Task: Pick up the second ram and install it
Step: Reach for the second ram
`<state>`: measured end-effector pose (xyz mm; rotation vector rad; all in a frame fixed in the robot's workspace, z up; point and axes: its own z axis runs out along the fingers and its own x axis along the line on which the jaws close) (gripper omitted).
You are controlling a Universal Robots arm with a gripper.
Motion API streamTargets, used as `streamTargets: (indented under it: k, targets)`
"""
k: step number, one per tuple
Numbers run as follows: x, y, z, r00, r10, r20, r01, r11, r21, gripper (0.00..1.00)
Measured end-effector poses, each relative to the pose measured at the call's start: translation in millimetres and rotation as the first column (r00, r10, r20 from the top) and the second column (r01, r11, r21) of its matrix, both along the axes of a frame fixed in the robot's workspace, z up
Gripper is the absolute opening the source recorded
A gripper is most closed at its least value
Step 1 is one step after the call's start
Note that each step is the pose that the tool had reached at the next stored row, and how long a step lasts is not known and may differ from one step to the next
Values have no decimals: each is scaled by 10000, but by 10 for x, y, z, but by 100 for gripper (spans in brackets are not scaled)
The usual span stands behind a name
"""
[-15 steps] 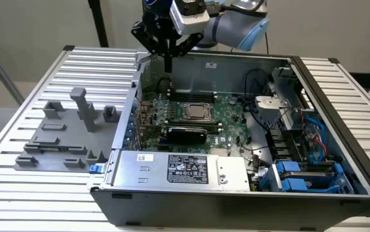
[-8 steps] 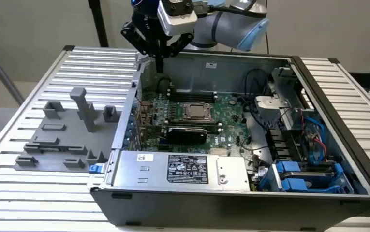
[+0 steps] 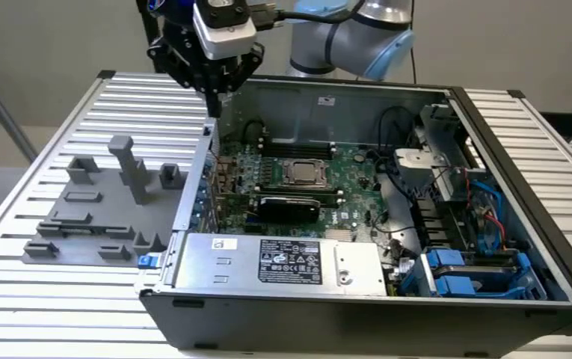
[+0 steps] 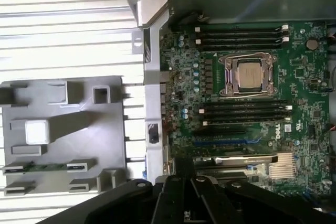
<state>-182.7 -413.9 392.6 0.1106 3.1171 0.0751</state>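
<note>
Gripper (image 3: 213, 91) poised above the open computer case (image 3: 296, 314), at its far corner on the exterior view's left, clenched and carrying nothing. Second ram (image 4: 46, 167) stands on its long edge between two holders of the grey fixture (image 4: 105, 129) on the bench (image 3: 37, 299), near the fixture's edge closest to the exterior camera, well apart from the gripper.

You've got soft, even light from above. On the wrist view, the slatted table (image 4: 63, 24) is glaring out to white. The grey holder (image 4: 100, 140) casts soft shadows, and the computer case (image 3: 366, 97) is dimmer inside.
</note>
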Motion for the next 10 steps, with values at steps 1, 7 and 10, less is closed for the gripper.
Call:
streamTargets:
  k: [1,7,10]
  targets:
    - [-45,-10,0,10000,1,1,-1,10000,-1,0]
    - [-321,-62,0,10000,2,7,-2,10000,0,0]
    - [-456,-82,-1,10000,1,6,-1,10000,0,0]
